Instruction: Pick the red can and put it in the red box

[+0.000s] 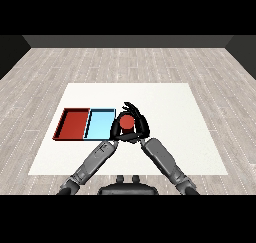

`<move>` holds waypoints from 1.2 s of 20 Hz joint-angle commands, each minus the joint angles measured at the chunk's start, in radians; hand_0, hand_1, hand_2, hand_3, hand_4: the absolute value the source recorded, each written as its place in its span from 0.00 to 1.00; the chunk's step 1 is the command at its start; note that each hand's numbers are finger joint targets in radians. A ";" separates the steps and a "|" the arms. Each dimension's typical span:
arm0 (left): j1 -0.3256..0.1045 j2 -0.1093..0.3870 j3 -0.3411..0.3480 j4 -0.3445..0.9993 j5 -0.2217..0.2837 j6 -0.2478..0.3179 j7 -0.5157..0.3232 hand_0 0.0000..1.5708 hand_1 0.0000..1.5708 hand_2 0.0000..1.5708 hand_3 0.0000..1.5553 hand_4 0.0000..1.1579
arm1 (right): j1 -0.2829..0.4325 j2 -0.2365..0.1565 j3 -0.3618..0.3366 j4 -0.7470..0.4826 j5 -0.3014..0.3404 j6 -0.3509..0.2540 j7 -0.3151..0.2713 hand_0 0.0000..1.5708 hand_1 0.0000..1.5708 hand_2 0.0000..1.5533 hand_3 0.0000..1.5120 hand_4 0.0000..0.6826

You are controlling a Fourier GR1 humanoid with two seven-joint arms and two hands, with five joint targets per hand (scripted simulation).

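The red can (127,122) is held upright between my hands just right of the light blue tray (99,124), above the middle of the white table. My right hand (138,121) is curled round the can from its right and far side. My left hand (116,130) sits against the can's left side, at the blue tray's right edge; how its fingers are set is hidden. The red tray (72,124) lies left of the blue one, with nothing in it.
The white table (165,112) stretches wide to the right and behind the trays. Both forearms meet in a V below the can. The two trays touch side by side at the table's left.
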 commanded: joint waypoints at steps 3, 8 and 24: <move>-0.005 -0.009 0.055 0.062 -0.009 -0.071 0.043 1.00 1.00 1.00 0.96 0.99 | 0.045 -0.018 -0.024 -0.064 0.084 -0.009 0.006 0.00 0.00 0.00 0.00 0.00; 0.114 -0.014 0.056 0.070 0.013 -0.117 -0.077 1.00 1.00 1.00 0.96 0.98 | 0.017 -0.048 -0.125 -0.200 0.063 -0.020 0.062 0.00 0.00 0.00 0.00 0.00; 0.114 0.174 0.202 -0.151 -0.095 -0.136 0.118 1.00 1.00 1.00 0.94 0.96 | 0.291 -0.190 -0.402 -0.370 -0.041 0.113 0.046 0.00 0.00 0.00 0.00 0.00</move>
